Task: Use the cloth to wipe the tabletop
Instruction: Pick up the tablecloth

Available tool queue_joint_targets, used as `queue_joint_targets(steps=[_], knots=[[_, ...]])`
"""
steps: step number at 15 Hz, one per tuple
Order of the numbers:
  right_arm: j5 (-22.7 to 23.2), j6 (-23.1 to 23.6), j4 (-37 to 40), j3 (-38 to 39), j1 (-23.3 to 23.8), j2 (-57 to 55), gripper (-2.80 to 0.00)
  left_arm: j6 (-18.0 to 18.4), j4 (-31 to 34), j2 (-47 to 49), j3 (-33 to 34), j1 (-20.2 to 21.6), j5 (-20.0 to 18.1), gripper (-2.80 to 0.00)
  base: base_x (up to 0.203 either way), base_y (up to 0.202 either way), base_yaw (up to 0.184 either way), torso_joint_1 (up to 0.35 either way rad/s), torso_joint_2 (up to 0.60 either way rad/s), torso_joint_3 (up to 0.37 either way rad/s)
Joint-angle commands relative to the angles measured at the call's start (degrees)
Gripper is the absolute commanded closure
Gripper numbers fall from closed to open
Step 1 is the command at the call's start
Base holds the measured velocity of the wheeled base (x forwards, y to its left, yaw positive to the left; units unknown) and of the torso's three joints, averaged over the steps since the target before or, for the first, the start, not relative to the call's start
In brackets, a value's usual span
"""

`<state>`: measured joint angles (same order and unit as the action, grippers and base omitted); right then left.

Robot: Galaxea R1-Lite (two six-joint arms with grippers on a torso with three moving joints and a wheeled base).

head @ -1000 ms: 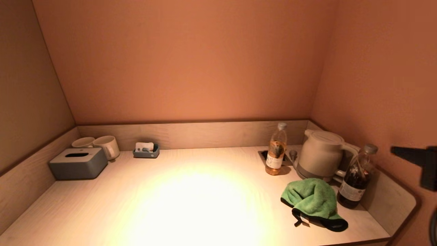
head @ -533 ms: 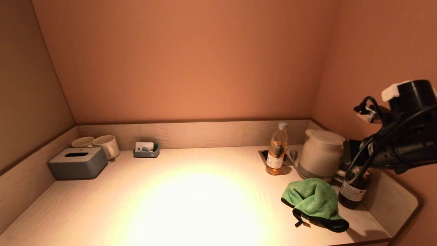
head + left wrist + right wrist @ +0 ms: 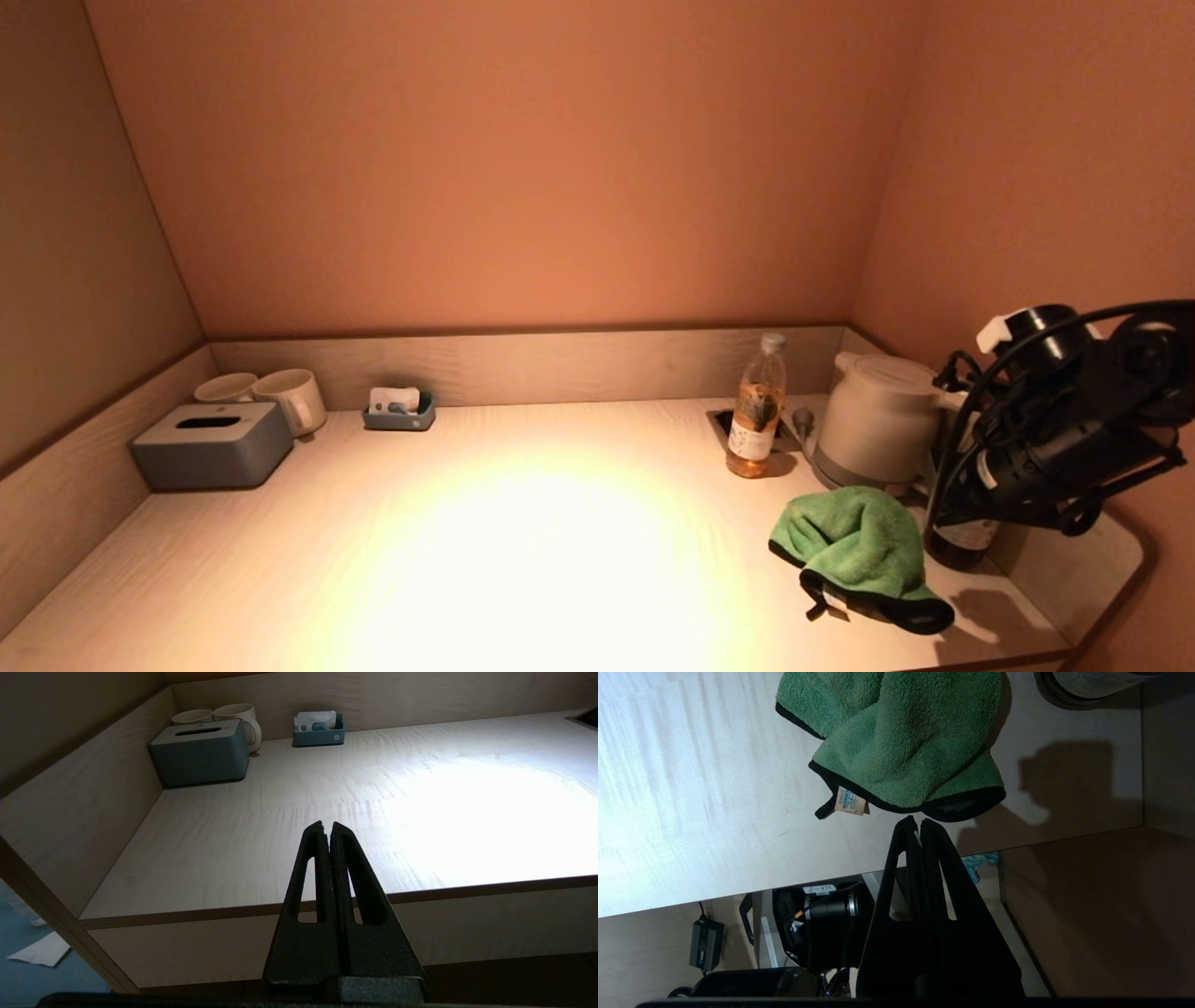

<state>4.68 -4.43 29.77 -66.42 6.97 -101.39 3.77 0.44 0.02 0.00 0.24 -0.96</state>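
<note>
Cloth point(image 3: 859, 551) lies bunched beside the dark bottle point(image 3: 962, 537), so the right gripper point(image 3: 917, 823), fingers pressed together, should spread them before descending, clear of that bottle.

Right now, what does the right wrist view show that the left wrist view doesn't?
Only the right wrist view shows the green cloth bunched on the tabletop, with the shut right tool just off its black-trimmed edge, and a bottle base beyond it. Only the left wrist view shows the tissue box, two mugs, a small tray and the shut left tool, low before the front edge. Both show the pale wood tabletop.
</note>
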Motion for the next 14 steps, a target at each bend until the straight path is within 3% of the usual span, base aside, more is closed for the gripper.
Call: queue_joint_targets(steps=[1, 6, 9, 10, 14], knots=[[0.1, 0.2, 0.2, -0.9, 0.5, -3.5, 0.0, 0.0, 0.0, 0.0, 0.0, 0.0, 0.0, 0.0, 0.0, 0.0, 0.0, 0.0, 0.0, 0.0], [0.4, 0.4, 0.0, -3.6, 0.9, -9.9, 0.0, 0.0, 0.0, 0.0, 0.0, 0.0, 0.0, 0.0, 0.0, 0.0, 0.0, 0.0, 0.0, 0.0], [3.6, 0.6, 0.3, -4.7, 0.9, -11.0, 0.0, 0.1, 0.0, 0.0, 0.0, 0.0, 0.0, 0.0, 0.0, 0.0, 0.0, 0.0, 0.0, 0.0], [3.6, 0.6, 0.2, -4.8, 0.9, -11.3, -2.8, 0.0, 0.0, 0.0, 0.0, 0.0, 0.0, 0.0, 0.0, 0.0, 0.0, 0.0, 0.0, 0.0], [3.7, 0.5, 0.2, -6.0, 0.8, -13.3, -2.8, 0.0, 0.0, 0.0, 0.0, 0.0, 0.0, 0.0, 0.0, 0.0, 0.0, 0.0, 0.0, 0.0]])
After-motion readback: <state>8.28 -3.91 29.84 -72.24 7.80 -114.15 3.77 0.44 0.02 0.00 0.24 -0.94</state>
